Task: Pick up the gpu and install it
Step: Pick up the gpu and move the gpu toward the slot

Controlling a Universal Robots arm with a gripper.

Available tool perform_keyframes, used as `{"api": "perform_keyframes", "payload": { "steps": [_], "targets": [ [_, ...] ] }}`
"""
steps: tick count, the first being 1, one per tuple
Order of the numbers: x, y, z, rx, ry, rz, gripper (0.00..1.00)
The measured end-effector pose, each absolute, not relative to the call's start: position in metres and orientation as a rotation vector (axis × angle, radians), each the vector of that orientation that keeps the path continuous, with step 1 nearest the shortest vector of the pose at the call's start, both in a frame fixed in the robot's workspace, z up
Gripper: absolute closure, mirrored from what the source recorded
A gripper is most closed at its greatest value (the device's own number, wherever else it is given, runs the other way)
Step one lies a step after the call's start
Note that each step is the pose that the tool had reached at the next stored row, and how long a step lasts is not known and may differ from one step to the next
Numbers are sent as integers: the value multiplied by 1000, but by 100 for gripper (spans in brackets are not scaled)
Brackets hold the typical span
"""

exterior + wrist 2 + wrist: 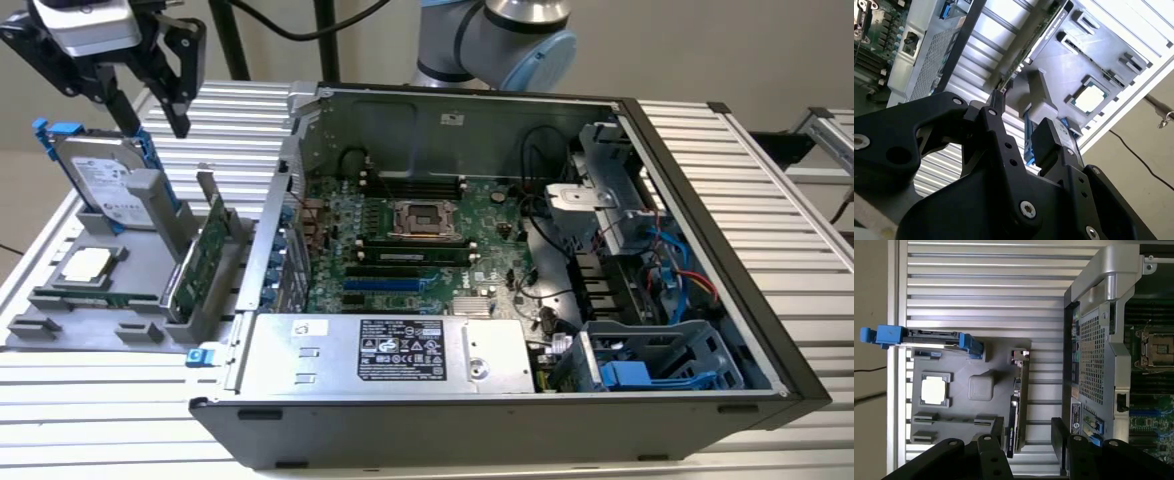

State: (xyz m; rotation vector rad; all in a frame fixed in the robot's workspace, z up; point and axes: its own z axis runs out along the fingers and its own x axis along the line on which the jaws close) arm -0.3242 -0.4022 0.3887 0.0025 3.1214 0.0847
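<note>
The gpu [203,258] stands on edge in a grey holder [60,325] at the exterior view's left, green face showing and its silver bracket upright at the far end. The first wrist view shows the gpu [1015,410] edge-on as a thin dark strip. My gripper [151,100] hangs high above the holder, open, with nothing between its black fingers [176,105]. In the first wrist view the gripper [1026,442] has the card's edge lying between its two fingertips, well below them. The second wrist view shows the gripper [1021,125] open above the gpu [1026,50].
A silver hard drive [114,180] with blue rails stands in the same holder, and a processor chip [87,265] lies flat beside it. The open computer case [721,300] with its motherboard [414,250] sits to the exterior view's right. The arm's base [494,40] stands behind it.
</note>
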Motion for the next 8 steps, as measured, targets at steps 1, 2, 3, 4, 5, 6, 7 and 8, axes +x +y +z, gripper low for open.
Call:
{"api": "perform_keyframes", "payload": {
  "steps": [1, 2, 3, 4, 5, 6, 7, 8],
  "targets": [
    [-324, -402, 389, 2, 3121, 85, 0],
    [-324, -403, 388, 2, 3121, 85, 0],
    [-324, -403, 388, 2, 3121, 85, 0],
    [-324, -403, 388, 2, 3121, 85, 0],
    [-324, -403, 388, 2, 3122, 84, 0],
    [-324, -404, 387, 2, 3122, 84, 0],
    [-324, -404, 387, 3, 3122, 85, 0],
    [-324, -404, 387, 2, 3122, 85, 0]
  ]
}}
